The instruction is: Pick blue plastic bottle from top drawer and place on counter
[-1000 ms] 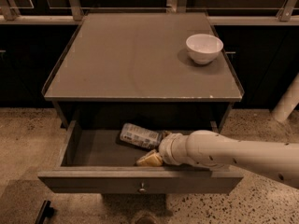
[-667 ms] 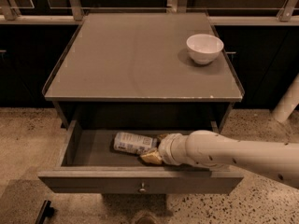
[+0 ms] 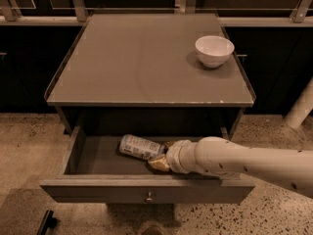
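The blue plastic bottle (image 3: 140, 147) lies on its side in the open top drawer (image 3: 98, 155), near the middle, with its pale label up. My gripper (image 3: 161, 156) is down inside the drawer at the bottle's right end and touches it. The white arm (image 3: 244, 161) reaches in from the right over the drawer's front edge. The drawer's round metal knob (image 3: 148, 197) shows at the front centre. The counter (image 3: 142, 58) is the flat grey-brown top above the drawer, with a thin raised rim.
A white bowl (image 3: 214, 50) stands at the back right of the counter. Dark cabinets and a metal rail run behind it. A white post (image 3: 302, 106) stands at the right. The speckled floor lies around the cabinet.
The bottle has shifted left and a little toward the drawer's front, and turned slightly. The gripper has stayed almost in place.
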